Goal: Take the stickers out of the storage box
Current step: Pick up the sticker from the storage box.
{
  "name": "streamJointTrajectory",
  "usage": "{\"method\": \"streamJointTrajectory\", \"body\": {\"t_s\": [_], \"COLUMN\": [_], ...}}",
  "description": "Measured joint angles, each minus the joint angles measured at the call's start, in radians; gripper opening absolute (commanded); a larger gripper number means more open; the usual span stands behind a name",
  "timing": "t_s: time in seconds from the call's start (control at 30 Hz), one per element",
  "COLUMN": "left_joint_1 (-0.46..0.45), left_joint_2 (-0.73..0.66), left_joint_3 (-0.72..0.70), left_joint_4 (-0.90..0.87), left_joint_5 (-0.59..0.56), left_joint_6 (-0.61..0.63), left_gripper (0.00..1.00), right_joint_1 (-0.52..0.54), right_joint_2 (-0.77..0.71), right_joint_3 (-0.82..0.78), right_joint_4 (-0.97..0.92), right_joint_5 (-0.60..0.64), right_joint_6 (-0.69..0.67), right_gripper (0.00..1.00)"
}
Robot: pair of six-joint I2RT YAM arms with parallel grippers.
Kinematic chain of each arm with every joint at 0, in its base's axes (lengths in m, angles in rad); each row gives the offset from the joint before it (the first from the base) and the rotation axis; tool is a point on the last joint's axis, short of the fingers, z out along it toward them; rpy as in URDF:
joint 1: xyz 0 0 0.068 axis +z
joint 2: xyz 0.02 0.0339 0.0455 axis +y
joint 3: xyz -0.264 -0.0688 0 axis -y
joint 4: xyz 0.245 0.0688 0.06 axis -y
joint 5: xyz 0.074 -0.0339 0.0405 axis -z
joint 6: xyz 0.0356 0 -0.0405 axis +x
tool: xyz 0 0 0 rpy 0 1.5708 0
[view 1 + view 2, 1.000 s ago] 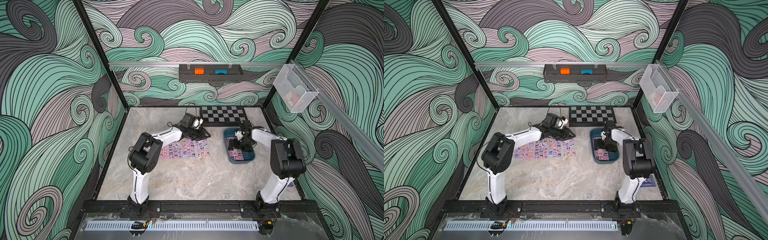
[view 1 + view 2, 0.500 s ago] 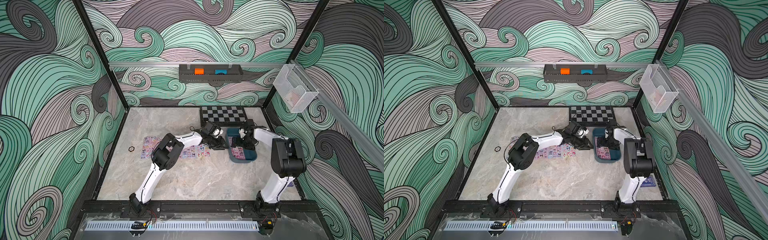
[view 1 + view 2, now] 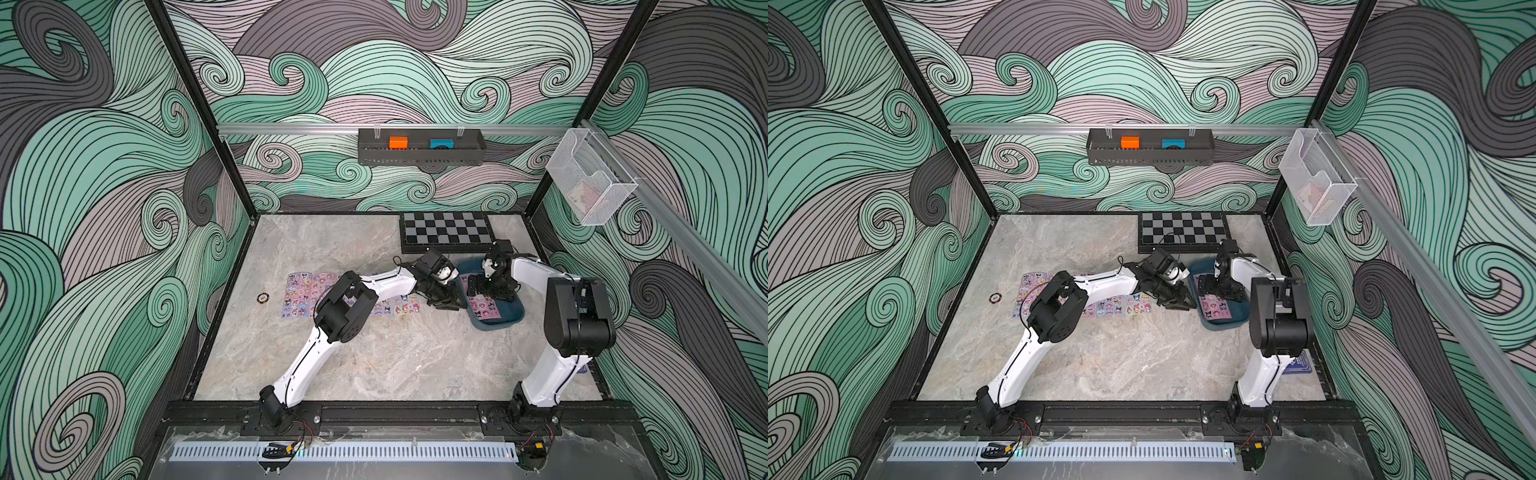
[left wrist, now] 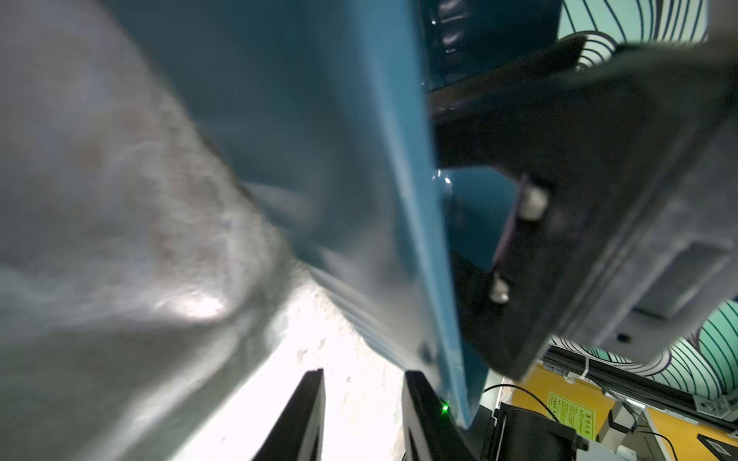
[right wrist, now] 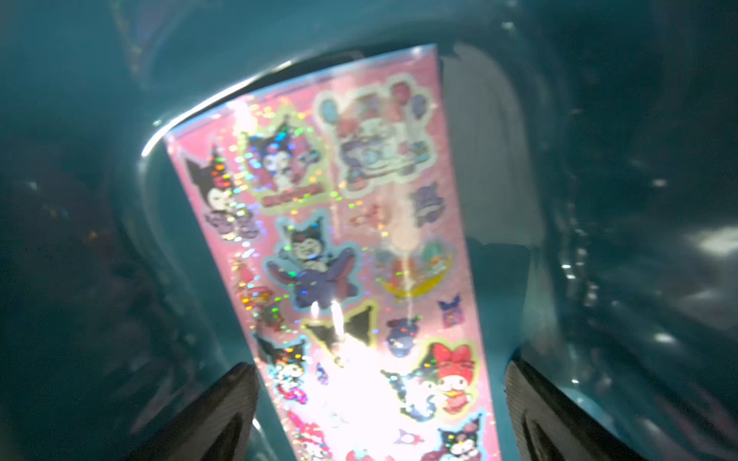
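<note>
- storage box [image 3: 494,325]: dark teal tub on the table [image 3: 374,365], right side, near the chessboard [image 3: 444,232].
- pink sticker sheet [image 5: 339,239]: flat on the box floor, lengthwise. Glittery cartoon characters; the banner lettering on one sticker is too blurred to read.
- stickers [image 3: 297,291]: more sheets side by side in a row on the table left of the box, partly hidden under the left arm [image 3: 345,307].
- right gripper [image 5: 379,365]: down inside the box, low over the pink sheet, fingers spread wide, one on either side of it, nothing clamped. Contact with the sheet: cannot tell.
- left gripper [image 4: 363,373]: outside the box at its left long wall. Fingers a little apart, bare table showing between them; one finger just beside the rim, contact unclear.
- yellow-green label [image 4: 571,415], left wrist view, beyond the cell: print too small to read.
- dark blue card pack [image 3: 1298,365] by the right arm's base: print unreadable.
- poker chip [image 3: 262,297] left of the sticker row: markings too small.
- black wall tray [image 3: 419,157] holds an orange block [image 3: 398,142] and a blue block [image 3: 441,144].
- clear bin [image 3: 590,183] hangs on the right rail.
</note>
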Motion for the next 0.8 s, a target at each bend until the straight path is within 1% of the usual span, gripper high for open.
{"method": "streamJointTrajectory", "body": {"t_s": [0.1,0.23,0.47,0.6,0.7,0.8], "left_joint_1": [0.030,0.095,0.201,0.234,0.266,0.306], "left_joint_2": [-0.041,-0.116,-0.299,-0.390,-0.449,-0.497], "left_joint_3": [-0.069,-0.159,-0.280,-0.316,-0.350,-0.391], "left_joint_4": [0.003,0.008,0.058,0.066,0.065,0.064], "left_joint_5": [-0.005,-0.006,0.003,0.010,0.021,0.030], "left_joint_6": [0.004,0.004,-0.004,0.001,0.011,0.022], "left_gripper": [0.37,0.37,0.37,0.37,0.37,0.37], "right_joint_1": [0.019,0.025,0.031,0.029,0.021,0.018], "right_joint_2": [0.005,0.016,0.029,0.029,0.027,0.019], "right_joint_3": [0.002,0.008,0.021,0.021,0.021,0.014], "right_joint_4": [0.000,0.000,-0.002,-0.001,0.000,0.003], "right_joint_5": [0.021,0.056,0.075,0.072,0.068,0.061], "right_joint_6": [0.003,0.010,0.017,0.018,0.021,0.024], "right_gripper": [0.98,0.95,0.84,0.78,0.78,0.71]}}
